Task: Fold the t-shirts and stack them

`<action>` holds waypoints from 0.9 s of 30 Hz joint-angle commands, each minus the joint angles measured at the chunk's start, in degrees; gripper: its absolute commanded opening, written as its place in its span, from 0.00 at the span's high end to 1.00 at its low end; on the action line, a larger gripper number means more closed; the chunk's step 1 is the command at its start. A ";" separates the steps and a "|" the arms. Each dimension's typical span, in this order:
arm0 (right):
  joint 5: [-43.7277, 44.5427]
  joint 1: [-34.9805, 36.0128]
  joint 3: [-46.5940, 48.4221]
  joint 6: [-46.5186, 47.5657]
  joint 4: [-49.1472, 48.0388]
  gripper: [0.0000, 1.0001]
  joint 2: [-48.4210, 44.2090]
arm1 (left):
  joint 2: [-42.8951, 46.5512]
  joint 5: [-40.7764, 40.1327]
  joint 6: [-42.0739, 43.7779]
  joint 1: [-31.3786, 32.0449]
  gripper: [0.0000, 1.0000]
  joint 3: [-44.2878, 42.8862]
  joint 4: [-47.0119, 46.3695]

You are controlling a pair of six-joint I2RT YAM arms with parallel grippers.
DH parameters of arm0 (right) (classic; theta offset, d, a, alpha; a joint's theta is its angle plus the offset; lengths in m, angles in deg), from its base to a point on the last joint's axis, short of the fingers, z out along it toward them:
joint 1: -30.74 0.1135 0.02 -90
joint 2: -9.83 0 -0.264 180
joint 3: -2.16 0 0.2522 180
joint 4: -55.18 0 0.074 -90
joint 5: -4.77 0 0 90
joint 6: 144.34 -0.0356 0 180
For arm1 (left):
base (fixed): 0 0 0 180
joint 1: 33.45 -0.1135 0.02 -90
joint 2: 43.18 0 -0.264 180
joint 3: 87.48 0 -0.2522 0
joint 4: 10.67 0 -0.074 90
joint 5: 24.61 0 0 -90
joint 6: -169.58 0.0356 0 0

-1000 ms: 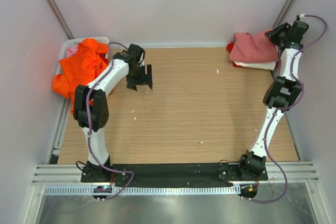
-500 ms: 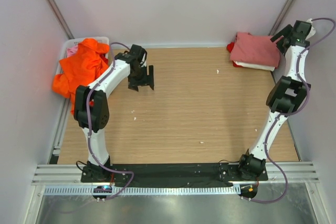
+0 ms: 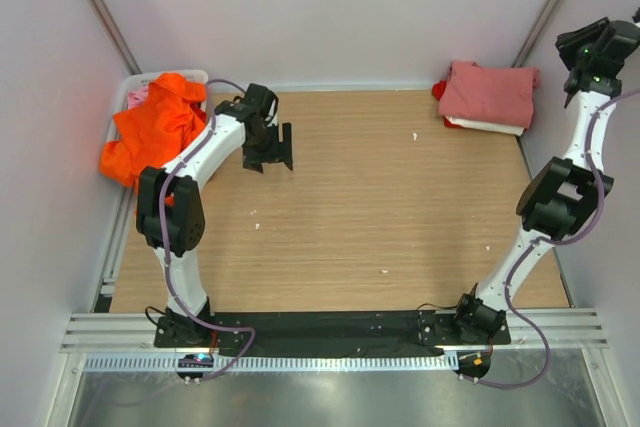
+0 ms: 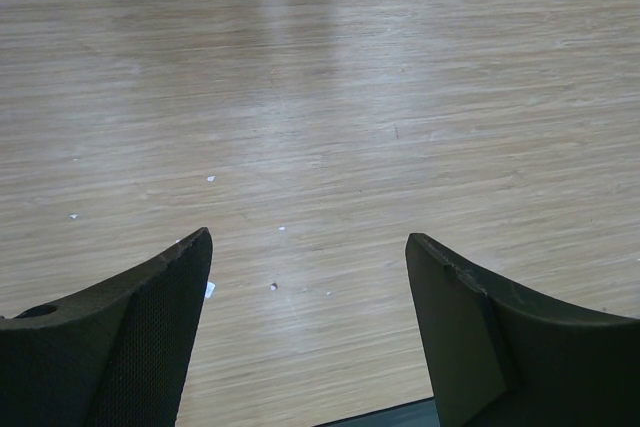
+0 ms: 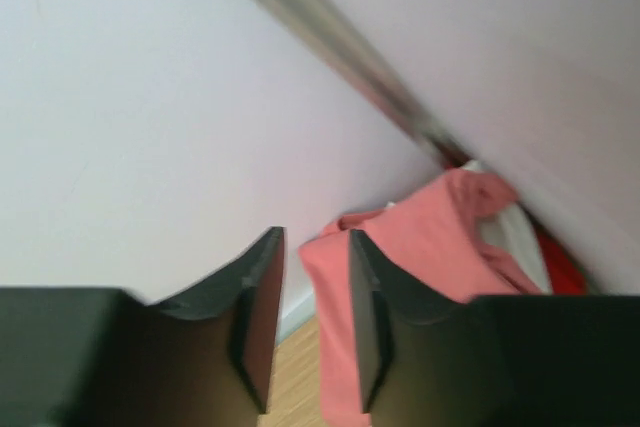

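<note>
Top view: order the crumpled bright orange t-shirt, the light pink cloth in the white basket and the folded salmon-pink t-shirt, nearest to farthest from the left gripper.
From the left gripper:
1. Bright orange t-shirt, just to its left.
2. Light pink cloth, behind the orange heap, far-left corner.
3. Salmon-pink t-shirt, top of the stack, far-right corner.

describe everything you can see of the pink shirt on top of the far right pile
The salmon-pink t-shirt is soft matte cloth, folded into a rough rectangle. It lies flat in the table's far right corner, resting on a white shirt, with a red shirt peeking out beneath. No hand touches it.
</note>
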 commanded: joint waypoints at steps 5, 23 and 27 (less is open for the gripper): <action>-14.82 1.79 9.91 -5.12 -5.77 0.75 20.16 | 4.22 0.59 0.85 -0.12 0.21 0.61 -1.27; 0.67 -0.92 -4.22 6.52 -32.26 0.71 20.35 | 4.13 -0.11 1.02 -0.04 0.21 1.31 -1.10; -2.43 -2.69 -9.94 -1.06 -41.71 0.60 18.42 | 3.96 -0.46 1.02 -0.04 0.20 1.31 -1.19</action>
